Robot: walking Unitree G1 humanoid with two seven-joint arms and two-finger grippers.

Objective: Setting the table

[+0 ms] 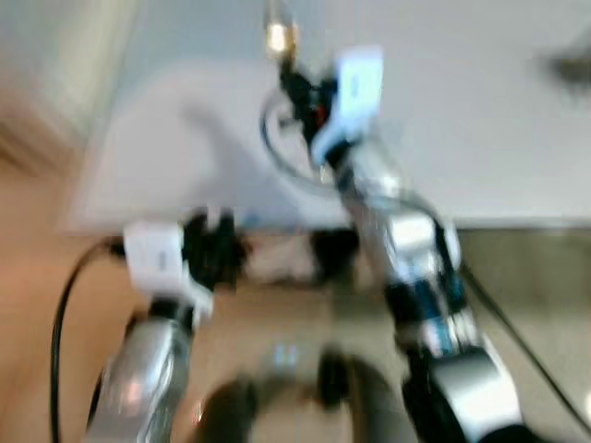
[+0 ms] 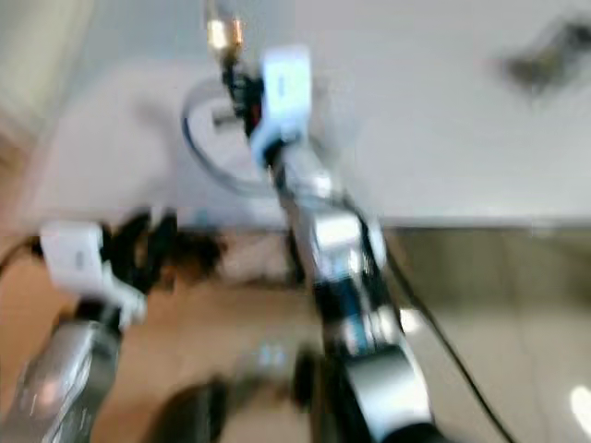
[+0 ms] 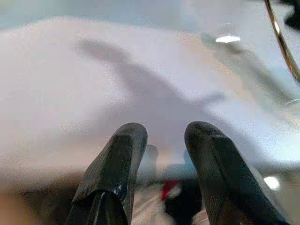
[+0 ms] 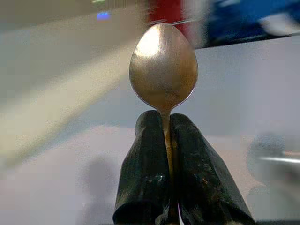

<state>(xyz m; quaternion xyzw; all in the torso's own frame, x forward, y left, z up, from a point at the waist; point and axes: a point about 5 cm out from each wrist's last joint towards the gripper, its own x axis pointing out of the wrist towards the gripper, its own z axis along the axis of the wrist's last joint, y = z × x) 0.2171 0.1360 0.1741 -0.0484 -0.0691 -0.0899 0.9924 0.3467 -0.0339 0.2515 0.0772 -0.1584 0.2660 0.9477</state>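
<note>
While the head camera's pictures blurred with motion, the right gripper (image 4: 164,126) had its two black fingers pressed together on the thin neck of a gold-coloured spoon (image 4: 163,65), the bowl standing up beyond the fingertips. In the eye views that arm reached forward over a white table (image 1: 499,138), the spoon's bowl glinting at the far end of the gripper (image 1: 294,78). Just beside and beneath the gripper the arm's black cable looped over the tabletop, its outline smeared.

The left gripper (image 3: 164,140) hung at the near edge of the table, its fingers spread with a clear gap between them and nothing held. Beyond them stretched the white tabletop, crossed by a soft shadow, with a thin gold-glinting line curving in at one corner. In the left eye view this gripper (image 1: 217,245) sat low, just short of the table's edge, above a tan floor (image 1: 28,277).
</note>
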